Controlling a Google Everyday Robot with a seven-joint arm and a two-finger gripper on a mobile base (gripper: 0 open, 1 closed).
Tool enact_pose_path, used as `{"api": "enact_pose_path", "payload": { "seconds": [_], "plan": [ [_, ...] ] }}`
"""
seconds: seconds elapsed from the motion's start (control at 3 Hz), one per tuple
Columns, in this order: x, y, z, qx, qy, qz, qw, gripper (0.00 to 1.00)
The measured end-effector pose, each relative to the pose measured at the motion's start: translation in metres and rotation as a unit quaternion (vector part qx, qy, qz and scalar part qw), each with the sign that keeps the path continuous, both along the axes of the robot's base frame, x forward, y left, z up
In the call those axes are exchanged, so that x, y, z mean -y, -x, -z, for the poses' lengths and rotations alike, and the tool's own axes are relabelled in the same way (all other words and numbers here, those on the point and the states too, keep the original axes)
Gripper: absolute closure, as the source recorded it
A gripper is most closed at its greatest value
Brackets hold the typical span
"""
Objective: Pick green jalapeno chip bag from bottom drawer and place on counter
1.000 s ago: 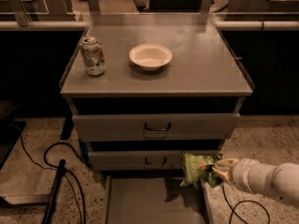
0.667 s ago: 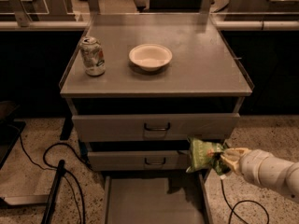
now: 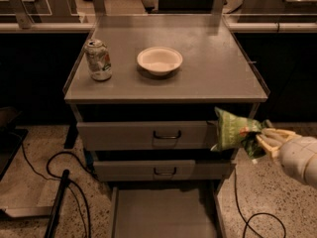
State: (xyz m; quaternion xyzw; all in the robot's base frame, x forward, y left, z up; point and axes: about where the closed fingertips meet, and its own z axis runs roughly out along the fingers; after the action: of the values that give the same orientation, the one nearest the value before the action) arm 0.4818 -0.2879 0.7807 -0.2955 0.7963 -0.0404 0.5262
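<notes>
Just below the counter [image 3: 218,78], at its right front corner, the gripper [image 3: 259,139] clenched the bag [image 3: 231,130], which jutted from its fingers [image 3: 271,142] across the top drawer [image 3: 143,135].

floor [image 3: 277,192]: speckled terrazzo | black cables [image 3: 54,158] (trailing both sides) | light: dim, warm

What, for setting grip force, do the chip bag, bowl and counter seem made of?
The green jalapeno chip bag, held by the gripper right of the drawers: seemingly thin plastic film, crinkled, faintly glossy. The bowl: ceramic or plastic, smooth off-white. The counter: likely metal, matte grey, raised rim.
</notes>
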Motion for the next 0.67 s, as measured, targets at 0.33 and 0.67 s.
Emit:
{"api": "enact_pose_path", "payload": {
  "seconds": [0.33,0.67],
  "plan": [
    [-0.001,0.004,-0.004,0.004,0.000,0.001,1.0000,1.00],
    [0.007,-0.003,-0.025,0.031,-0.005,0.012,0.9995,1.00]
  ]
}}
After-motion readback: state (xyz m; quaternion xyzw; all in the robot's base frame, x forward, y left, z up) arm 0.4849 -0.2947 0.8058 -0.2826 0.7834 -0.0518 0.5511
